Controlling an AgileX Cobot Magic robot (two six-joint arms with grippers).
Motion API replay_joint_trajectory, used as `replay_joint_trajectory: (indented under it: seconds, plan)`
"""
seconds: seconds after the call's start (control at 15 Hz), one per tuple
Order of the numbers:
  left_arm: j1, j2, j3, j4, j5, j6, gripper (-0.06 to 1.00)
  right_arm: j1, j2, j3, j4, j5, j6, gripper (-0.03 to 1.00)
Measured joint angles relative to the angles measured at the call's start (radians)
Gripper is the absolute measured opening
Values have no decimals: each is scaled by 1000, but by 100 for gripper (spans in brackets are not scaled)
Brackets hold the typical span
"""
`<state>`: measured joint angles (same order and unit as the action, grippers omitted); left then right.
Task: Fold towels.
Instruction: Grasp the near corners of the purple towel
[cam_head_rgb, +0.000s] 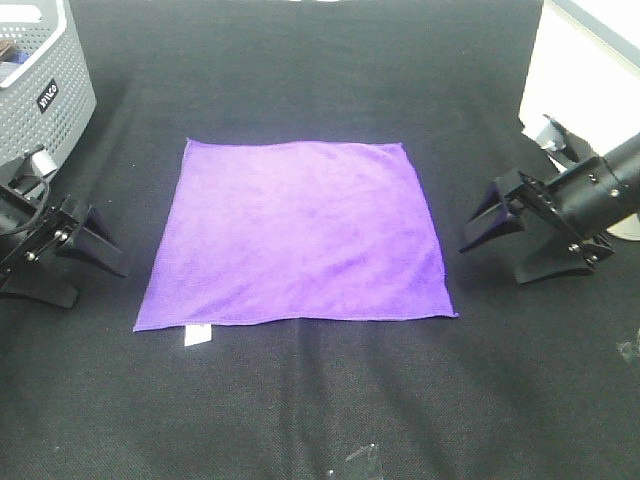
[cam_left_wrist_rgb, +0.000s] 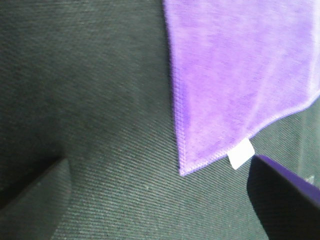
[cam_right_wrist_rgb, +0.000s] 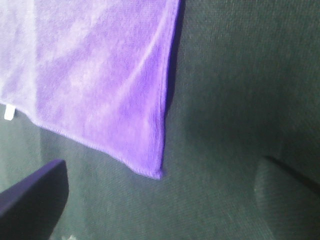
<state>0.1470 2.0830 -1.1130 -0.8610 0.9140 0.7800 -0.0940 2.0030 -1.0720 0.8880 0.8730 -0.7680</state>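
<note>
The purple towel (cam_head_rgb: 295, 235) lies flat and spread out in the middle of the black table, with its white tag (cam_head_rgb: 197, 335) at the near left corner. My left gripper (cam_head_rgb: 97, 285) is open and empty, low over the table just left of that corner. The left wrist view shows the corner of the towel (cam_left_wrist_rgb: 240, 75) and the tag (cam_left_wrist_rgb: 240, 153) ahead of the gripper (cam_left_wrist_rgb: 160, 210). My right gripper (cam_head_rgb: 492, 264) is open and empty, right of the towel's near right corner. That corner of the towel (cam_right_wrist_rgb: 90, 75) lies ahead of the gripper (cam_right_wrist_rgb: 160, 200).
A grey perforated basket (cam_head_rgb: 45, 90) stands at the back left, close behind the left arm. A white surface (cam_head_rgb: 590, 80) borders the table at the back right. A small clear plastic scrap (cam_head_rgb: 355, 462) lies near the front edge.
</note>
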Motion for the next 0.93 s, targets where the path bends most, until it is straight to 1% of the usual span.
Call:
replay_joint_trajectory:
  seconds: [0.2,0.4,0.73,0.8,0.93]
  plan:
    - [0,12,-6,-12,13,0,89,6,28,-1,1,-21,-23,96]
    - [0,18,-10,-16,17,0,89,6,77,-12,33,5,-25,94]
    - [-2,19,-10,-17,19,-9,89,6,91,-14,60,28,-17,92]
    - [-15,19,-11,-7,16,-24,88,6,99,-15,63,30,-8,90]
    - [-69,19,-14,11,-6,-60,84,7,125,-23,80,56,2,82]
